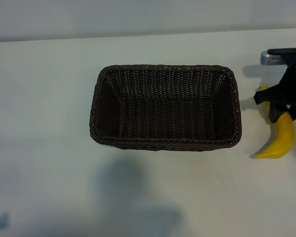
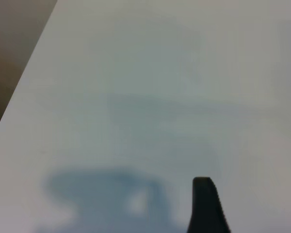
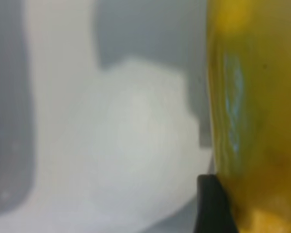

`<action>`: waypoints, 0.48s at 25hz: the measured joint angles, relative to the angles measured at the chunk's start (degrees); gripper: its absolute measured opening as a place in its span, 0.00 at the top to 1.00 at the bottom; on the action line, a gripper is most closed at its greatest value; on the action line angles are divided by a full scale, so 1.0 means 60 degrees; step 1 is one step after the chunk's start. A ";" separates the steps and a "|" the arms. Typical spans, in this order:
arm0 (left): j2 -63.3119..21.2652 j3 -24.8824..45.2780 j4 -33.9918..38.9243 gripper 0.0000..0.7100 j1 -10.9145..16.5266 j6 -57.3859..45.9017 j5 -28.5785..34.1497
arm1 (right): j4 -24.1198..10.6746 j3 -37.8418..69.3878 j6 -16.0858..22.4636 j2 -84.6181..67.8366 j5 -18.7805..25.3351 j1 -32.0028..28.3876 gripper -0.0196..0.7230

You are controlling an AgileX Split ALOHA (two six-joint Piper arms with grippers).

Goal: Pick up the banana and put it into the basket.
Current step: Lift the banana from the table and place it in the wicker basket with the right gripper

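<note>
The yellow banana (image 1: 282, 140) lies on the white table to the right of the dark brown wicker basket (image 1: 163, 144), apart from it. My right gripper (image 1: 280, 106) is down over the banana's upper half, its black fingers on either side of it. In the right wrist view one dark finger (image 3: 211, 204) presses against the banana's skin (image 3: 252, 97). The basket holds nothing. My left gripper (image 2: 254, 208) does not show in the exterior view. In its own wrist view it hovers over bare table with its fingers apart, one finger (image 2: 208, 206) clearly seen.
The white tabletop (image 1: 49, 98) spreads around the basket on every side. A table edge with dark floor beyond it (image 2: 14, 58) shows in the left wrist view. Arm shadows fall on the table in front of the basket (image 1: 133, 197).
</note>
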 joint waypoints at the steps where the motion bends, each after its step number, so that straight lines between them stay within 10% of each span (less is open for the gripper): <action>1: 0.0000 0.0000 0.0000 0.32 0.0000 0.0000 0.0000 | -0.0066 -0.0110 -0.0012 -0.0107 0.0252 0.0000 0.40; 12: 0.0000 0.0000 0.0000 0.32 0.0000 0.0000 0.0000 | -0.0284 -0.2759 -0.0023 -0.0414 0.2670 0.0011 0.40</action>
